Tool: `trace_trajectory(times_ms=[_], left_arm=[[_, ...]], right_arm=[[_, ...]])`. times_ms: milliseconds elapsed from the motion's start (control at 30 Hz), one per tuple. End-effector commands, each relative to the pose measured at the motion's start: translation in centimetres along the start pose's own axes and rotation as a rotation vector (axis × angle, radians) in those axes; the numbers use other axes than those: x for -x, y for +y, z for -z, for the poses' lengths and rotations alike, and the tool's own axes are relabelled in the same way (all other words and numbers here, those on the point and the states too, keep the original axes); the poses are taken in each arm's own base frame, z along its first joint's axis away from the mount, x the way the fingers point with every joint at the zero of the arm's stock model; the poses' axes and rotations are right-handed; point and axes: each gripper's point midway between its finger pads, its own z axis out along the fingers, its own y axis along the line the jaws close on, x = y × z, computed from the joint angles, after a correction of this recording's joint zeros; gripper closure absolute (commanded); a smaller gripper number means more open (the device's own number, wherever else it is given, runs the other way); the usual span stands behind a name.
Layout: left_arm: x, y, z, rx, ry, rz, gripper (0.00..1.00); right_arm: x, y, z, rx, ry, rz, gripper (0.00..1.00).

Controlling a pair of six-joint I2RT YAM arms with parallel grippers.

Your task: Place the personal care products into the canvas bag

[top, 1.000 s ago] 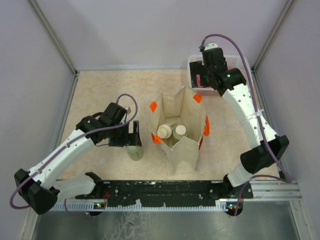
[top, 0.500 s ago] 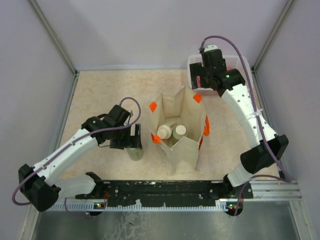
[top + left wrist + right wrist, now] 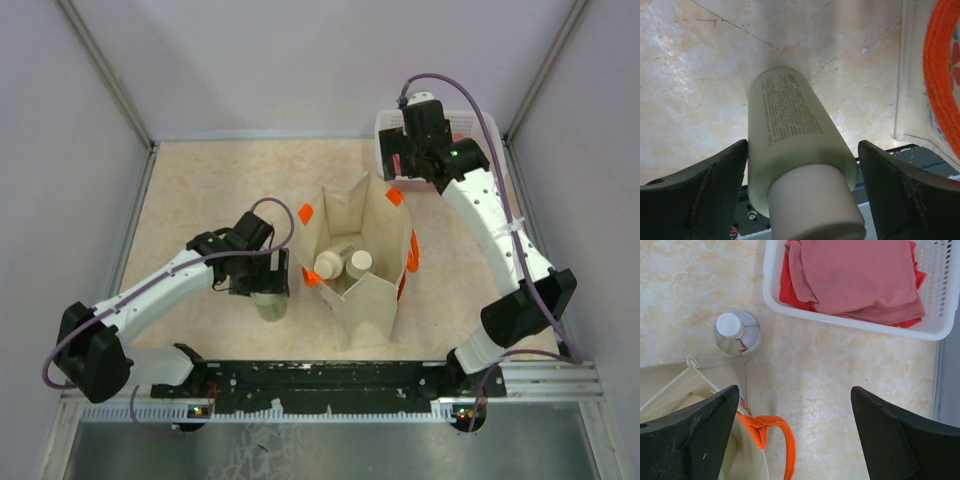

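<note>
Near side, left of the bag: one sage-green bottle [image 3: 790,125] with an off-white cap stands upright on the marbled table [image 3: 200,180], just beside the canvas bag [image 3: 375,215]. My left gripper [image 3: 267,283] is down over it with the jaws spread wide, one finger on each side. In the left wrist view, both fingers look about equally close to the bottle's sides. No grip on it.

Centre: the canvas bag stands upright with its mouth open. Two bottles are inside, side by side, one with its cream cap [image 3: 328,262] [image 3: 359,262] facing up, the other tipped with its cap towards the near left. An orange strap handle [image 3: 775,427] hangs off the right side.

Beyond the bag: a small clear bottle [image 3: 736,331] with a white cap stands upright on the table, between the bag's far corner and the basket, touching neither.

Far right corner: a white lattice basket [image 3: 850,325] holds folded red cloth [image 3: 855,275]. My right gripper [image 3: 795,390] hangs above the tabletop near the basket, jaws wide, holding nothing.
</note>
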Motion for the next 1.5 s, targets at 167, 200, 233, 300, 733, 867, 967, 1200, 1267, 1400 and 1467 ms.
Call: trace_trajectory(times_ms=[167,200,233,300,733,867,967,1200,1267,1400,1467], left_arm=[[-0.2,-0.3,-0.9,-0.023,-0.002,-0.006,0.60],[-0.3,-0.2,-0.9,-0.022,0.001,-0.004,0.70],[-0.4,-0.2,-0.9,-0.021,0.002,0.000,0.79],[-0.5,-0.2,-0.8,-0.022,0.000,0.002,0.98],[7.2,-1.4,6.3,0.036,-0.254,-0.011,1.00],[10.1,-1.5,9.7,0.054,-0.395,0.000,1.00],[12.0,-1.0,12.5,0.088,-0.500,0.003,1.00],[15.9,-0.8,21.2,0.086,-0.792,-0.009,1.00],[16.6,-2.3,23.1,-0.002,-0.856,-0.064,1.00],[17.4,-6.1,25.2,-0.179,-0.938,-0.226,1.00],[17.4,-7.8,25.6,-0.263,-0.953,-0.292,1.00]], right_arm=[[2.2,-1.3,1.4,-0.032,-0.074,-0.009,0.07],[2.2,-1.3,1.4,-0.031,-0.073,-0.008,0.07],[2.2,-1.2,1.4,-0.029,-0.073,-0.007,0.07],[2.3,-1.2,1.3,-0.028,-0.073,-0.005,0.07],[2.6,-1.5,1.9,-0.034,-0.083,-0.001,0.07],[2.4,-1.8,2.2,-0.046,-0.082,0.006,0.07],[2.2,-2.0,2.4,-0.049,-0.084,0.003,0.07],[2.0,-1.9,2.7,-0.042,-0.083,-0.006,0.07],[2.0,-1.9,2.7,-0.039,-0.084,-0.008,0.07],[2.1,-1.8,2.7,-0.037,-0.084,-0.009,0.07],[2.1,-1.8,2.7,-0.039,-0.081,-0.008,0.07]])
